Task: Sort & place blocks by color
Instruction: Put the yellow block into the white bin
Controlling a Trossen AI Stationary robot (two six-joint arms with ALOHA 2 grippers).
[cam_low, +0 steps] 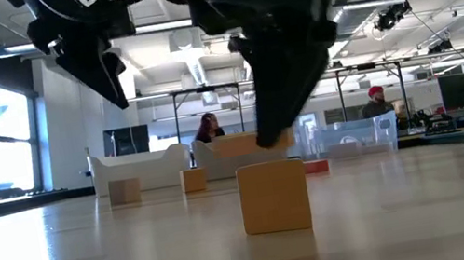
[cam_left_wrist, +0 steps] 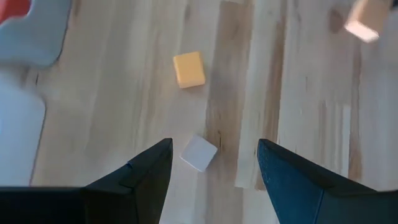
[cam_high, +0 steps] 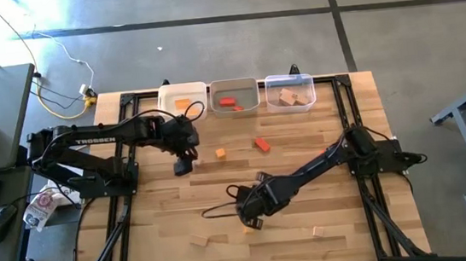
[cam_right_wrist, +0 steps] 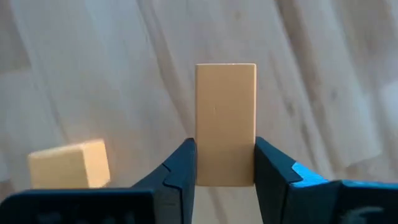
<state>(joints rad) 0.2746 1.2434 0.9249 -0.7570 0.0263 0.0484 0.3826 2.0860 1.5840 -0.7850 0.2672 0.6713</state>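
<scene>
Gripping an orange bar [cam_right_wrist: 225, 124] at the desk's near middle, the right gripper [cam_right_wrist: 224, 168] must carry it to the white bin [cam_high: 289, 92] — left gripper [cam_left_wrist: 214, 168] hovers released.

Bench [cam_high: 332, 177] centre open btwn arms w/ only orange cube [cam_high: 220, 153] & red block [cam_high: 262, 144] in the way, bins [cam_high: 236, 96] line the far edge, pale blocks [cam_high: 199, 241] dot near edge.
</scene>
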